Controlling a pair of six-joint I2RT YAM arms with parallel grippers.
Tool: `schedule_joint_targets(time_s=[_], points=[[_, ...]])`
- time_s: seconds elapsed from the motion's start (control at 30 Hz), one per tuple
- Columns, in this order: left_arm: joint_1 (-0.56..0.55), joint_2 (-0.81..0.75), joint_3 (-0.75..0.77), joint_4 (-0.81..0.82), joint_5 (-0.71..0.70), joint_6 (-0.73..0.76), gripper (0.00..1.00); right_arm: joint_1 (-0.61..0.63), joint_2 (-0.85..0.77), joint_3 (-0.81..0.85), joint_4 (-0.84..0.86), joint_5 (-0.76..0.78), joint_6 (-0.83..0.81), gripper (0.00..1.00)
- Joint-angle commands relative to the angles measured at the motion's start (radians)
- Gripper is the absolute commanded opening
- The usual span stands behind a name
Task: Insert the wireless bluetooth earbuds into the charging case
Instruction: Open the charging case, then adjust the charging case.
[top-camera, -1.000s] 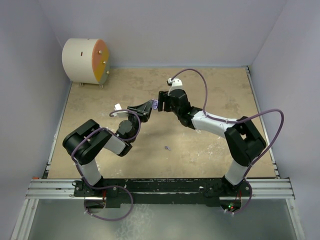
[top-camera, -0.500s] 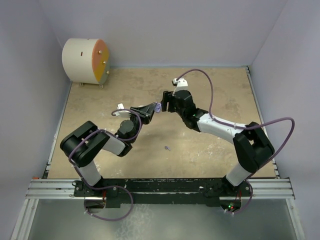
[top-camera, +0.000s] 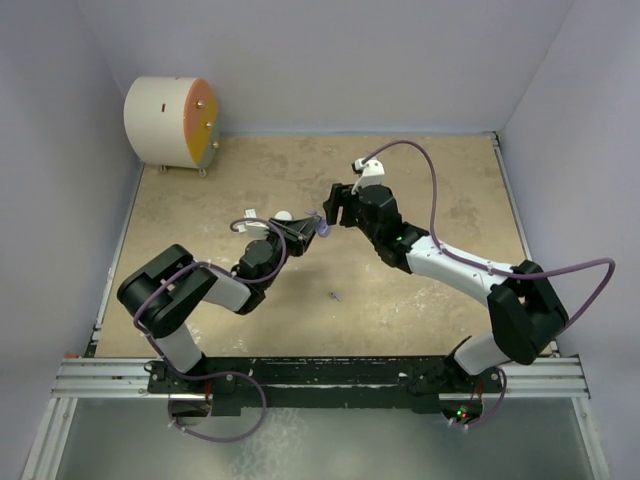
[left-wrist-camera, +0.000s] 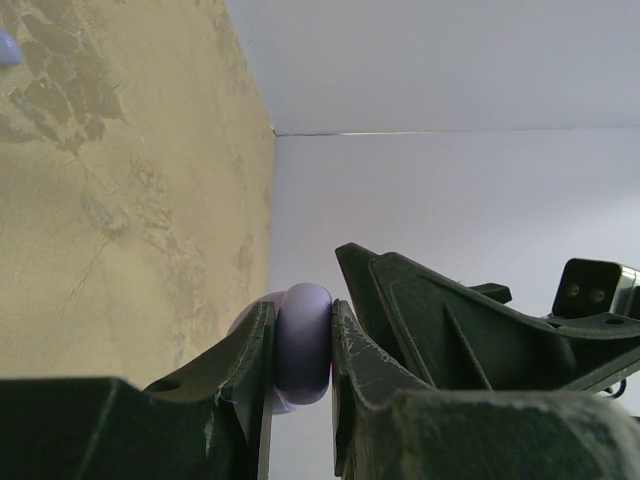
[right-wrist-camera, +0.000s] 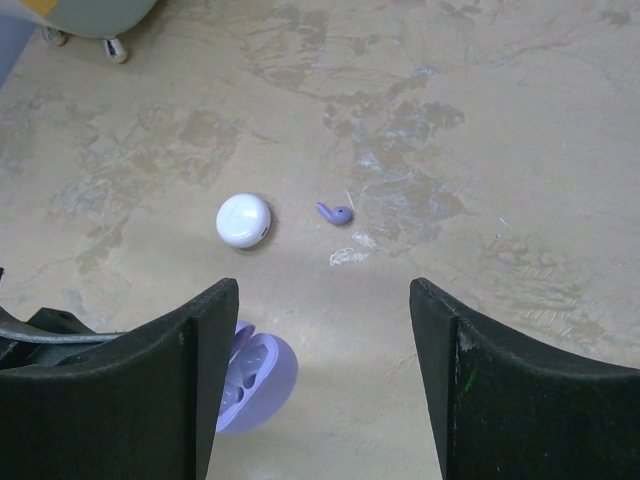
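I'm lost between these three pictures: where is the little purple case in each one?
Top external: purple case near the picture's centre, over the table.
Left wrist: purple case bottom centre, pinched in the left claw.
Right wrist: purple case bottom left, lying open.
Shared landmark: the mottled tan table, seen in all three.

A lilac-purple charging case (left-wrist-camera: 303, 355) is showing between the black fingers of the left gripper (left-wrist-camera: 300, 310). The right gripper (right-wrist-camera: 322, 295) is also appearing black. A glossy white round case (right-wrist-camera: 243, 220) and a lilac earbud (right-wrist-camera: 335, 212) are standing out against a table (right-wrist-camera: 480, 120) that is showing mottled sandy beige with darker brown blotches. A cream drum (top-camera: 160, 122) is displaying an orange face. Purple cables (top-camera: 437, 195) are trailing along black-and-white arms (top-camera: 455, 262).
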Motion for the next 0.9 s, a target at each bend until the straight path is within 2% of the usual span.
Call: schedule_joint_targets(time_s=[0.0,0.53,0.87], points=[[0.009,-0.045,-0.008,0.021,0.011,0.024,0.0,-0.002,-0.027,-0.005,0.02,0.008,0.004,0.72],[0.021,-0.058,0.012,-0.025,0.011,0.037,0.0,-0.002,-0.061,-0.042,0.0,-0.018,0.017,0.72],[0.022,-0.083,0.035,-0.069,-0.003,0.075,0.0,-0.002,-0.039,-0.072,0.018,-0.109,0.045,0.71]])
